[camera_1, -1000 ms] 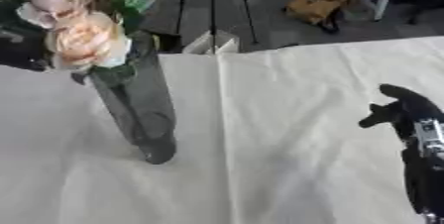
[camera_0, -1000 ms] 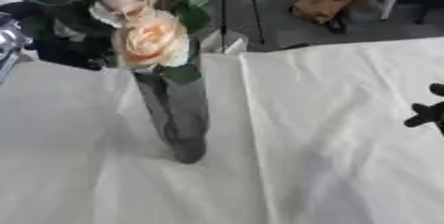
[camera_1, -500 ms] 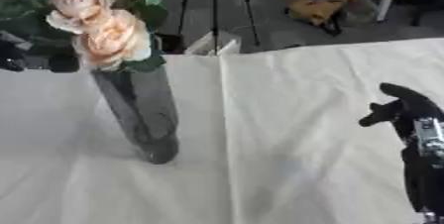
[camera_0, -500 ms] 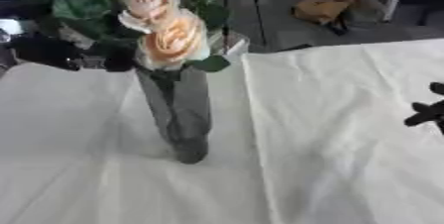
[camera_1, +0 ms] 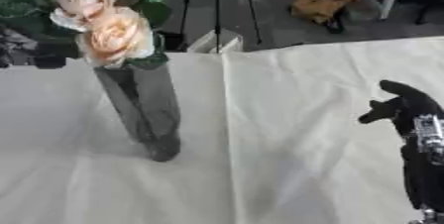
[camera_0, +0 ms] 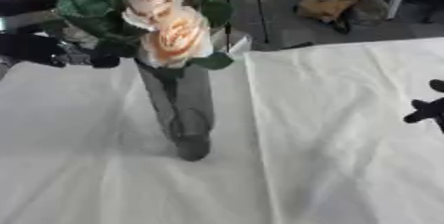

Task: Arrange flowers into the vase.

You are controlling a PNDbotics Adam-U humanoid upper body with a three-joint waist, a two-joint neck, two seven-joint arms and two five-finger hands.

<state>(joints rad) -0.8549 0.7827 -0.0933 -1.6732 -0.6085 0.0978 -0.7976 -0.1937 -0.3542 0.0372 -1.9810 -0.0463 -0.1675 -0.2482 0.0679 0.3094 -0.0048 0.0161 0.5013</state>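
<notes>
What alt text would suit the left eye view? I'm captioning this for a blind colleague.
A dark glass vase stands on a cream tablecloth, holding peach roses with green leaves. The robot's left hand reaches in from the left beside the leaves, level with the blooms. Its right hand shows only as a dark tip at the right edge.

A tall smoky glass vase [camera_0: 184, 114] is standing on the cream-covered surface [camera_0: 338, 134], leaning slightly. Peach and pale pink flowers [camera_0: 173, 37] with green leaves [camera_0: 83, 7] are sitting in its mouth, stems running down inside.
</notes>
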